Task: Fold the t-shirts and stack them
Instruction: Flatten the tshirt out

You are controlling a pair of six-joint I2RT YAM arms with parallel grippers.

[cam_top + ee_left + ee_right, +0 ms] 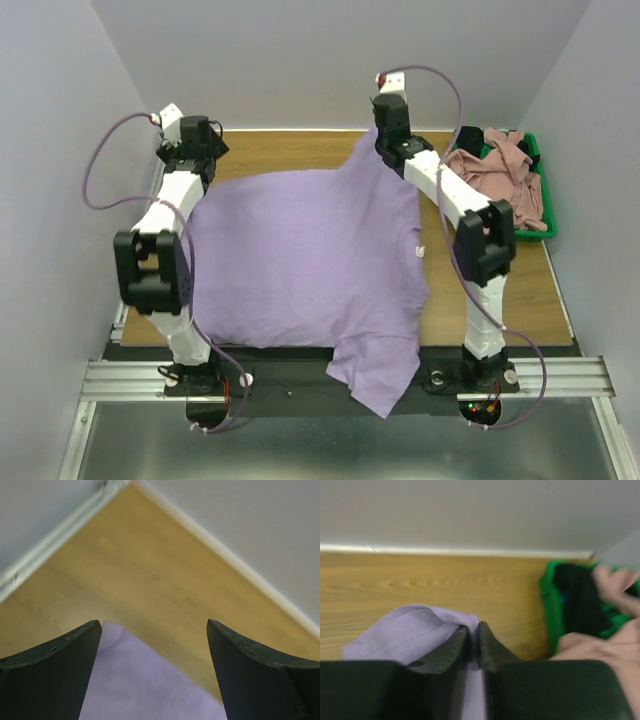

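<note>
The lavender t-shirt (305, 265) lies spread over the wooden table (280, 150), one part hanging over the near edge. My right gripper (385, 145) is opening at the shirt's raised far right hem; the wrist view shows the fabric (415, 630) between the fingers (475, 632). My left gripper (195, 150) is open at the shirt's far left corner; that corner (145, 680) lies between its spread fingers, apart from them. The pink t-shirt (500, 175) and the black t-shirt (470, 140) lie bunched in the green bin (535, 215).
The green bin stands at the table's far right, also in the right wrist view (551, 605). Grey walls enclose the table at the back and sides. Both arms reach along the table's left and right sides.
</note>
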